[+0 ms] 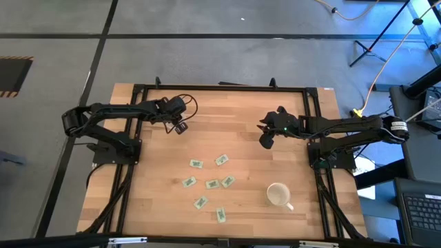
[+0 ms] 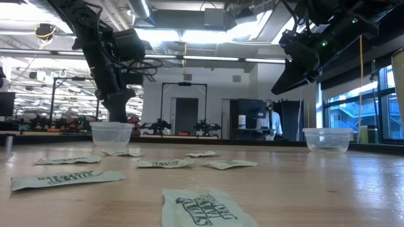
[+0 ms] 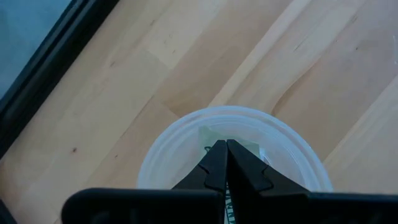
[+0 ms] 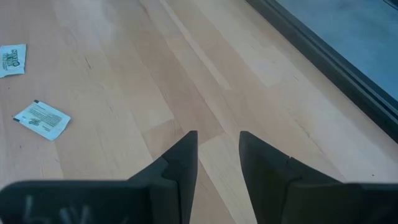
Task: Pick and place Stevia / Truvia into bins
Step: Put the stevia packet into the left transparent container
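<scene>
My left gripper (image 3: 225, 147) is shut and points down into a clear round cup (image 3: 180, 134), seen in the low view as the left cup (image 2: 112, 133) under the arm (image 1: 180, 127). A white, green-printed Stevia packet (image 3: 244, 140) shows just past its fingertips, inside the cup. Several more packets lie flat on the table's near middle (image 1: 211, 184), (image 2: 66, 179). My right gripper (image 4: 217, 140) hangs open above bare wood (image 1: 267, 140), high over the table (image 2: 284, 79). The second clear cup (image 2: 327, 139) stands at the right. My left gripper comes from above, pointing down into the cup. A sliver with green print (image 3: 228, 208) shows between its two shut fingers, and the packet's end (image 3: 244, 140) sticks out past the tips. Whether the packet touches the cup's bottom, I cannot tell.
An opaque white mug with a handle (image 1: 278, 195) stands near the table's right near corner. A black frame (image 1: 220, 88) runs around the table's edges. Two packets (image 4: 41, 119) lie on the wood to one side of the right gripper. A person stands far off in the room (image 2: 273, 120).
</scene>
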